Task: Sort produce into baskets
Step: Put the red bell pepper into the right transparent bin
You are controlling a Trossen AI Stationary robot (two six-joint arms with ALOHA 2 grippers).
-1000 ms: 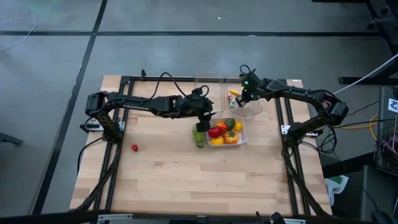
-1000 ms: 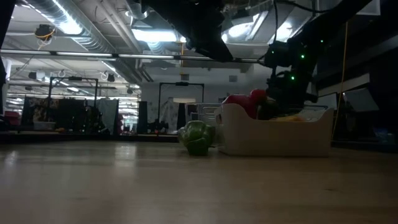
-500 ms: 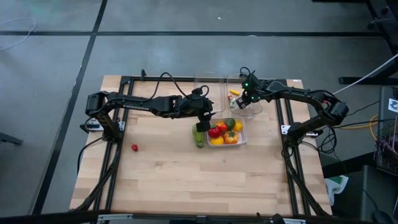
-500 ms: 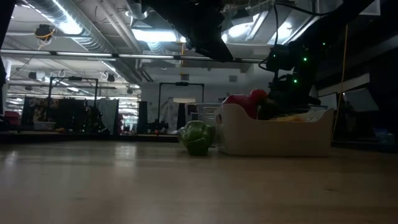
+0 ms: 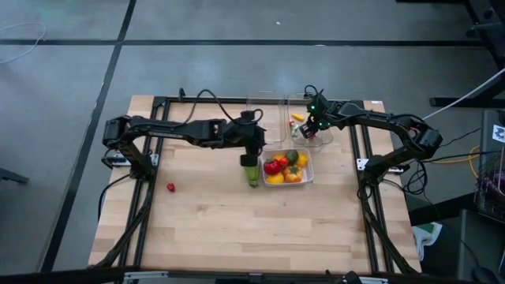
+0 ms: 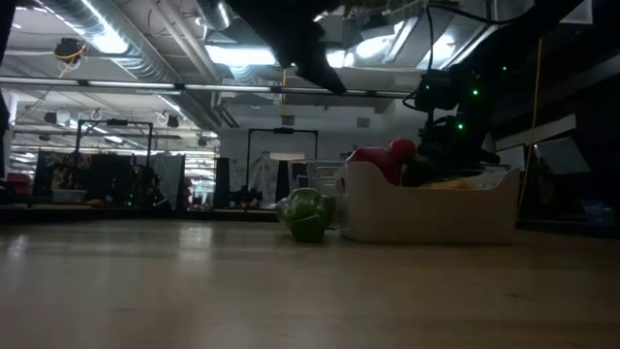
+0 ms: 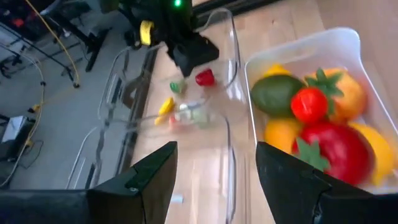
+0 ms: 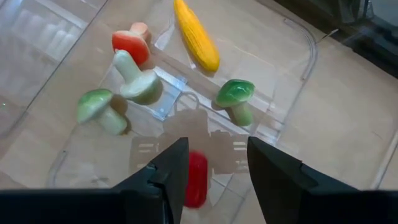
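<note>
A small red piece (image 5: 170,187) is lying alone on the wooden table (image 5: 205,229), far out on the left and well apart from everything else.

The left gripper (image 5: 251,151) is reaching in from the left side and hanging over the middle of the table, just above the long green ribbed vegetable (image 5: 252,173). In the left wrist view its two dark fingers (image 7: 140,180) are standing clearly apart with only open space between them, and they are gripping nothing. The green vegetable is lying on the bare wood, just beside the left wall of the whitish tub (image 5: 307,175). From the low view it is showing as a green lump (image 6: 307,213) close against that tub's wall (image 6: 426,218).

The whitish tub is holding a heap of produce: a large red piece (image 7: 329,149), a dark green piece (image 7: 273,94), a small red round one (image 7: 310,104), and yellow and orange ones around them.

Beyond it two clear tubs are standing side by side at the far edge of the table. The right gripper (image 5: 313,126) is hovering over the right-hand clear tub (image 5: 324,140). Its fingers (image 8: 165,177) are standing partly apart, and a small red piece (image 8: 196,179) is showing between them; whether they are touching it I cannot tell. On the tub's clear floor are lying a yellow corn cob (image 8: 196,35), two green-capped mushrooms (image 8: 235,98), a pale one (image 8: 137,79) and a red-capped one (image 8: 130,42).
</note>
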